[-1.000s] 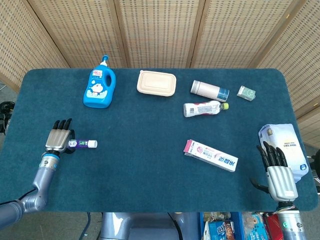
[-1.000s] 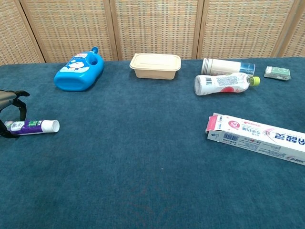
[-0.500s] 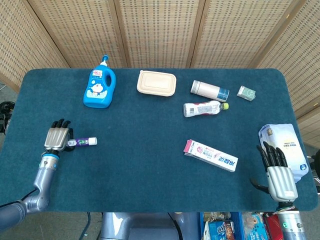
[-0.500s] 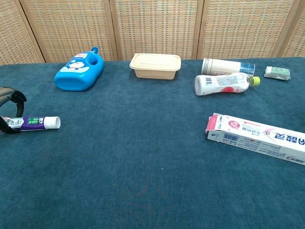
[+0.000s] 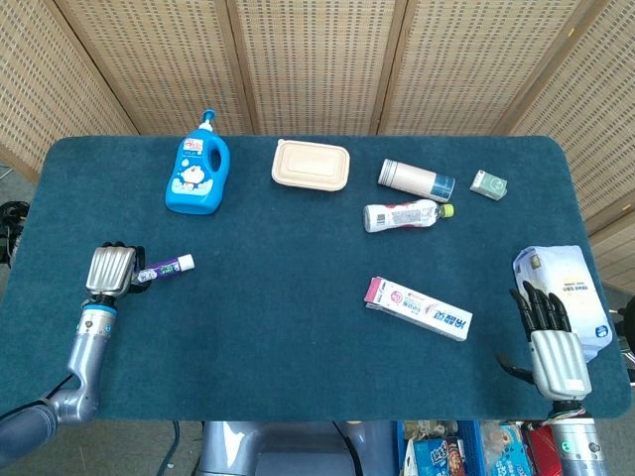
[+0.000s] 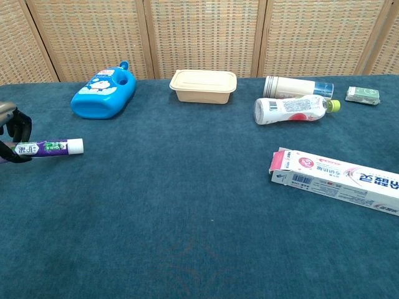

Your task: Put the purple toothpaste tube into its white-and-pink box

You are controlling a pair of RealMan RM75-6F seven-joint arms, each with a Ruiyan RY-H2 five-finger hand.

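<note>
- Left hand (image 5: 109,270): far left of tabletop (image 5: 298,327), fingers curled around the tail end of the purple toothpaste tube (image 5: 169,267); back of hand up, forearm running toward the near edge.
- Purple toothpaste tube: held at one end, white cap pointing right, body roughly level; appears lifted just off the cloth, though contact cannot be ruled out.
- Blue detergent bottle (image 5: 196,175): lying at the far left-centre, well apart from the tube.
- Beige lidded container (image 5: 312,165): far centre.
- Two bottles (image 5: 409,215): lying side by side, far right-centre.
- White-and-pink box (image 5: 418,308): flat at near right-centre, pink end flap open and facing left, well apart from the tube.
- Step in hand, as judged: carry tube rightward cap-first; keep it level and lined up with the open flap; steady the box with the other hand before sliding in.
- Right hand (image 5: 552,340): near right corner, fingers straight and apart, holding nothing, beside a white packet (image 5: 562,280).
</note>
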